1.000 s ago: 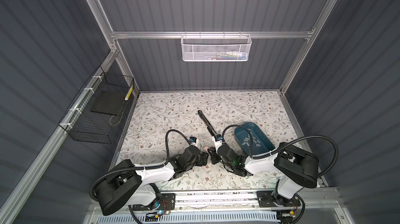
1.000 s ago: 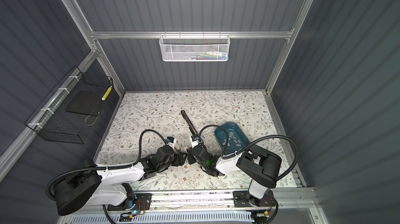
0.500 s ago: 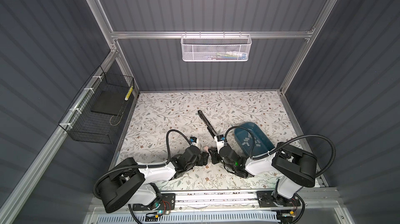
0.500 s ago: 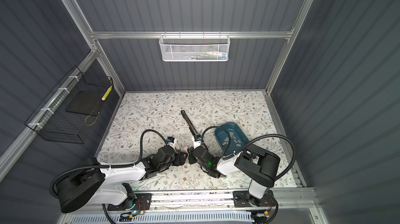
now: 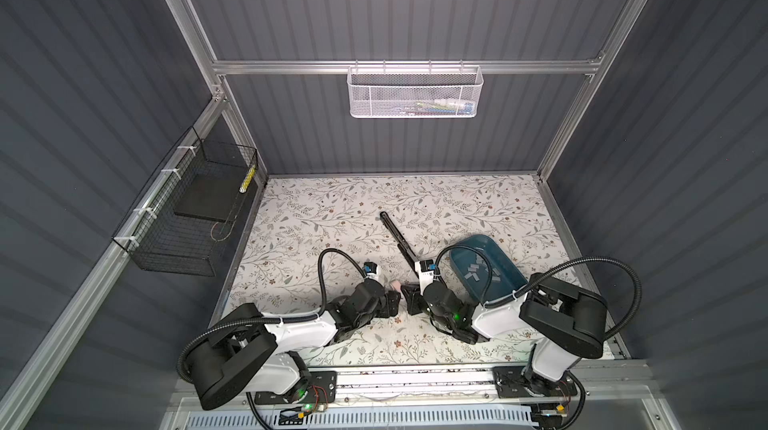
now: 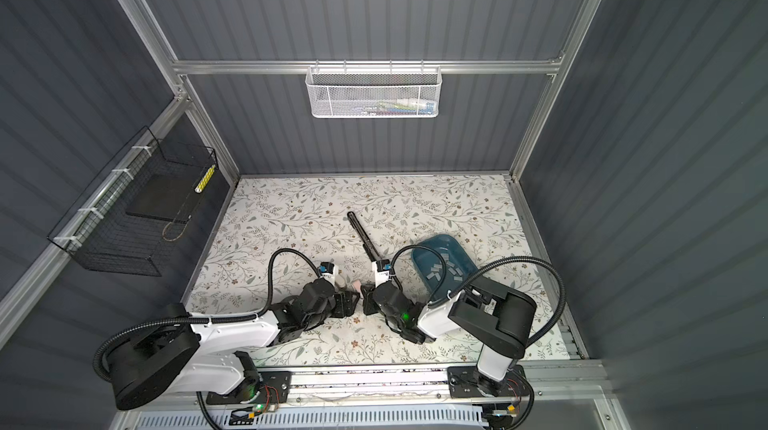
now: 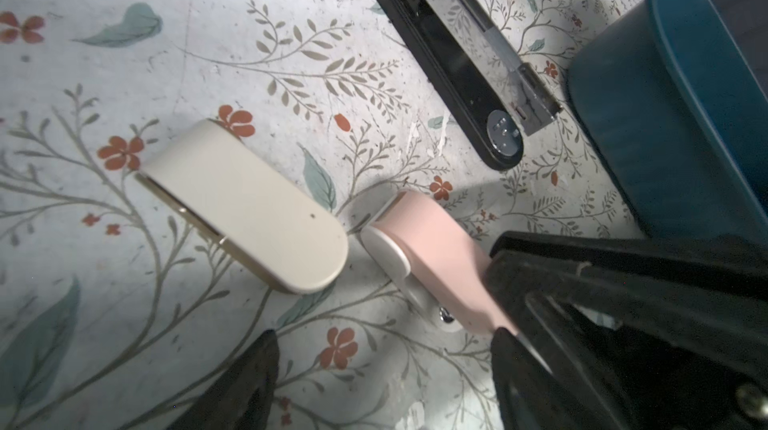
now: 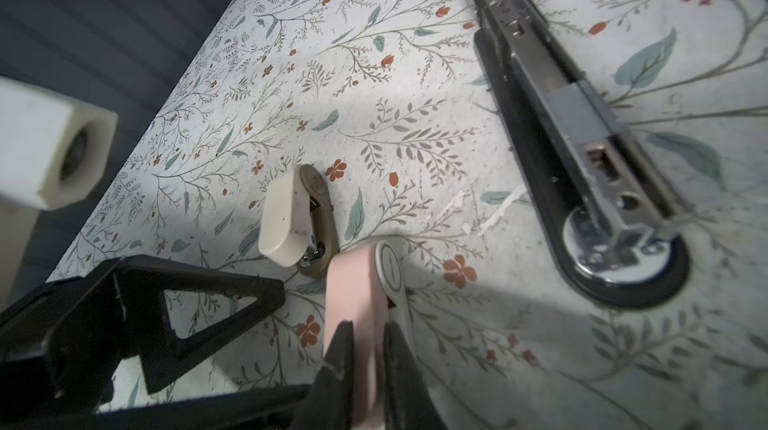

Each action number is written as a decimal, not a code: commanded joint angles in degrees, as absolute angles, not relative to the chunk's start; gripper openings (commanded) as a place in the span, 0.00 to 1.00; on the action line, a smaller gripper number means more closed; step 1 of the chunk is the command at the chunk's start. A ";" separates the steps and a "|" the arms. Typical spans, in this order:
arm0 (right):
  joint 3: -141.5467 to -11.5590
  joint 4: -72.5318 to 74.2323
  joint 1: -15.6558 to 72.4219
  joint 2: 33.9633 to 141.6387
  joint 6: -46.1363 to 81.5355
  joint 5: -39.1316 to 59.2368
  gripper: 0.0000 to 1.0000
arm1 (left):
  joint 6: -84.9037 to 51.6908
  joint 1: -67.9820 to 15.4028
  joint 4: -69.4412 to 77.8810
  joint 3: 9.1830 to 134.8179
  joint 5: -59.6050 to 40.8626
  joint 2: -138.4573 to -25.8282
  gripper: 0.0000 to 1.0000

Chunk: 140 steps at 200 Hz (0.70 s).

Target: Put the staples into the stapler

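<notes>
Right gripper [image 8: 368,330]: fingers [image 8: 343,344] clamped on the narrow body of the pink stapler [image 8: 353,282]. Can't tell if it rests on the table [image 5: 332,215] or is lifted. Left gripper [image 7: 385,332]: fingers spread wide and holding nothing, with the pink stapler's front end just beside one finger [image 7: 515,349]. In both top views the two grippers meet tip to tip at lower middle.

Cream stapler [image 7: 245,207] lies closed on the table, just beside the pink one but not touching it. Black stapler [image 5: 397,236] is opened flat, running diagonally from frame centre toward upper left, metal channel exposed. A grey piece sits in the channel; can't tell if it is a staple strip or the pusher.

The staples [image 5: 478,272] are loose grey strips inside the teal tray [image 5: 478,238], right of centre and just right of the black stapler. None are in either gripper.

Versus earlier frames, almost nothing has changed. The right wrist has crept slightly right, the right fingers stay shut and the left stay open. Staplers, tray and strips are in the same spots.
</notes>
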<state>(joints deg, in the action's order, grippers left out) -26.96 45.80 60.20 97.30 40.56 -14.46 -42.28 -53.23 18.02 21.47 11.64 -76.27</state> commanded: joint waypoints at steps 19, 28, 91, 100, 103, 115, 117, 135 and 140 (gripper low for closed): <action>-26.45 29.98 60.52 98.51 38.98 -12.91 0.20 | -42.21 -53.53 17.14 22.23 12.92 -75.41 0.81; -27.23 29.05 60.60 98.04 38.54 -12.83 0.20 | -42.14 -53.54 17.14 22.48 12.70 -75.57 0.81; -31.64 21.93 60.54 93.85 34.83 -14.67 0.28 | -41.79 -53.54 17.55 22.76 11.47 -76.86 0.80; -31.60 21.88 60.56 93.94 34.98 -14.84 0.28 | -41.86 -53.55 17.78 22.51 11.32 -76.95 0.80; -31.53 21.88 60.56 94.00 35.05 -14.91 0.28 | -41.84 -53.59 17.88 22.48 11.27 -76.99 0.79; -31.08 22.18 60.56 94.51 35.57 -15.05 0.28 | -41.78 -53.56 18.49 22.13 10.75 -77.46 0.77; -30.99 22.29 60.56 94.67 35.68 -15.03 0.28 | -41.78 -53.58 18.71 22.01 10.62 -77.61 0.76; -29.88 23.69 60.55 96.24 36.98 -14.49 0.27 | -42.09 -53.59 21.29 21.10 9.36 -79.42 0.72; -29.71 24.07 60.56 96.75 37.39 -14.22 0.27 | -42.36 -53.67 21.77 20.86 9.22 -79.97 0.72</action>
<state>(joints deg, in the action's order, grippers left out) -32.01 30.37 60.31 93.43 36.91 -14.63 -42.24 -53.23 19.00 21.78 10.92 -77.56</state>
